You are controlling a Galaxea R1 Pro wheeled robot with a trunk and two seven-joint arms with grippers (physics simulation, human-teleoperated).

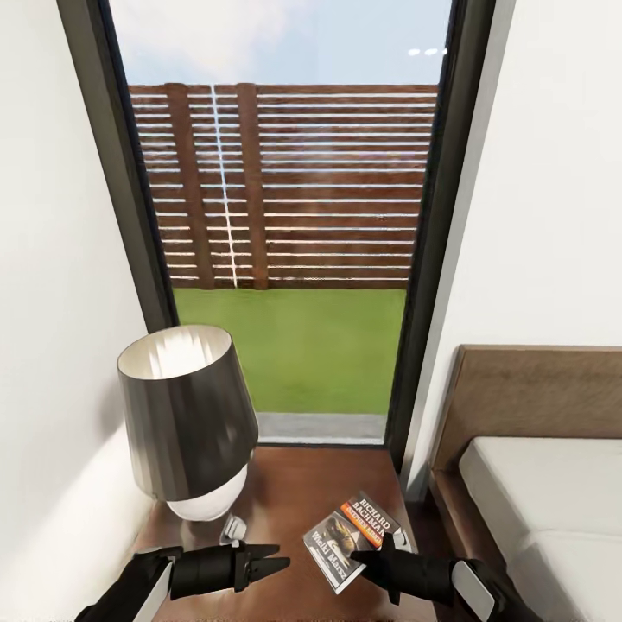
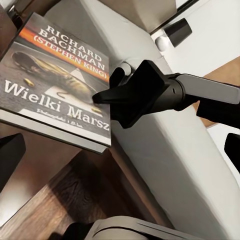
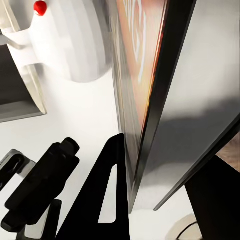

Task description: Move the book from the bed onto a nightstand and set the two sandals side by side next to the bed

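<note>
Reddish-brown nightstand (image 1: 285, 488): one lamp (image 1: 186, 423), one book (image 1: 352, 540). Right gripper (image 1: 380, 557) jaws clamped on book; left gripper (image 1: 272, 561) jaws apart.

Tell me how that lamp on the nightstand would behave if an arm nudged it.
The lamp looks top-heavy: a wide dark shade over a small rounded white base, so it would probably tip rather than slide. It stands near the left gripper, so a stray sweep could catch it.

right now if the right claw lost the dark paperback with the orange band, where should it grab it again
Probably by the same near edge. The thin dark paperback with the orange band is above the reddish-brown wooden nightstand, and the right claw holds its near right edge with fingers on both faces. The grey lamp crowds the left side, so come from the bed side.
</note>
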